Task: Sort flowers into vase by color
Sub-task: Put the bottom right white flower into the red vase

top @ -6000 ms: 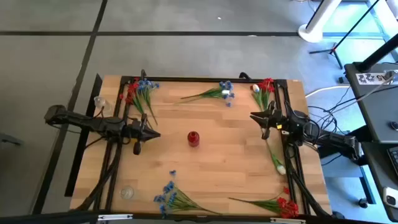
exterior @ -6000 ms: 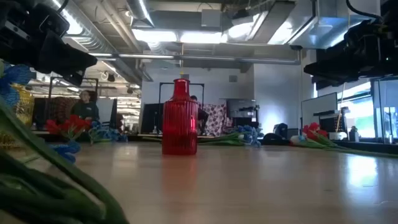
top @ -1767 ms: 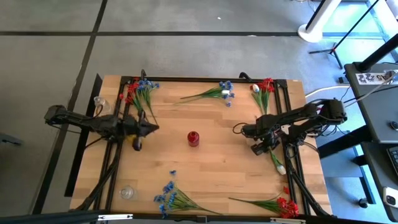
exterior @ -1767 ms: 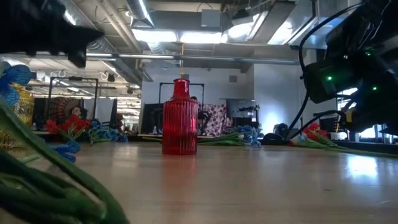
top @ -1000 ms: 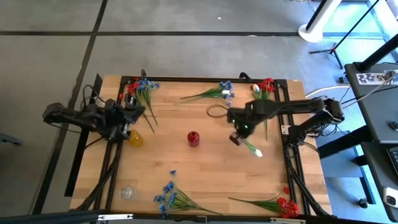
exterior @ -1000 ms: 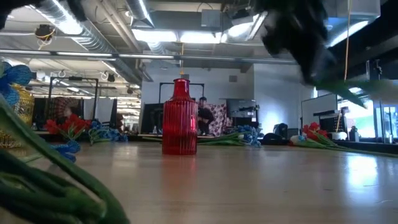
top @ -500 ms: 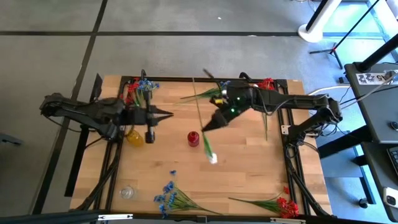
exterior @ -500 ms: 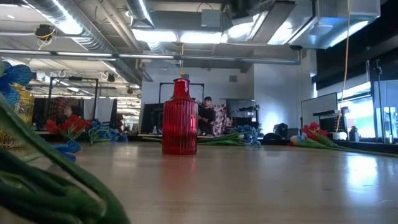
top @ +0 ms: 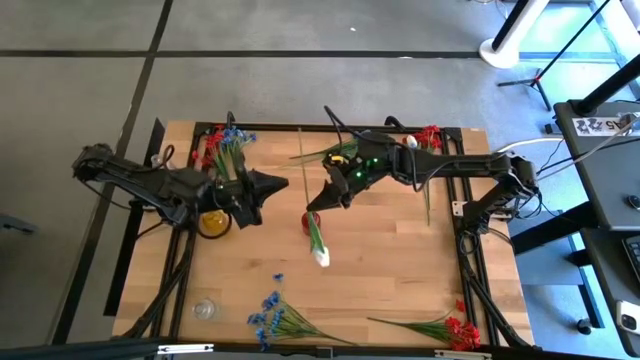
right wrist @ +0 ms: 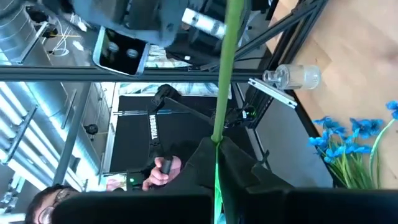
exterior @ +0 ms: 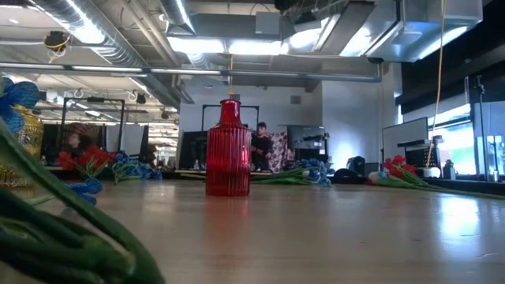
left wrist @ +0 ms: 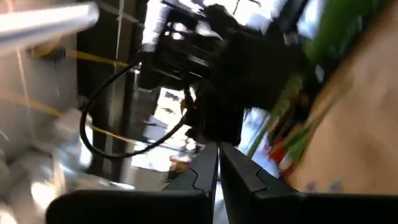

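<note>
My right gripper hangs over the red vase, shut on a white tulip. The tulip's thin green stem runs toward the far edge and its bloom points toward the near edge. In the low view the red vase stands upright and no gripper shows. My left gripper is shut and empty, just right of the yellow vase. Red, blue and white flower bunches lie along the table's edges. My right gripper pinches the tulip's green stem between its two fingers, partway along, with the fingers across it. The flower is lifted clear of the table; the stem runs straight out past the fingertips and the bloom end hangs on the near side.
A blue sprig and red and white flowers lie at the far edge. Blue flowers and red ones lie at the near edge. Clear vases stand near left and far left. A person shows beyond the table.
My right gripper has carried the white tulip toward the table's left, from right of the red vase to above it; the flower has swung so that its stem points to the far edge. My left gripper has risen near the yellow vase.
</note>
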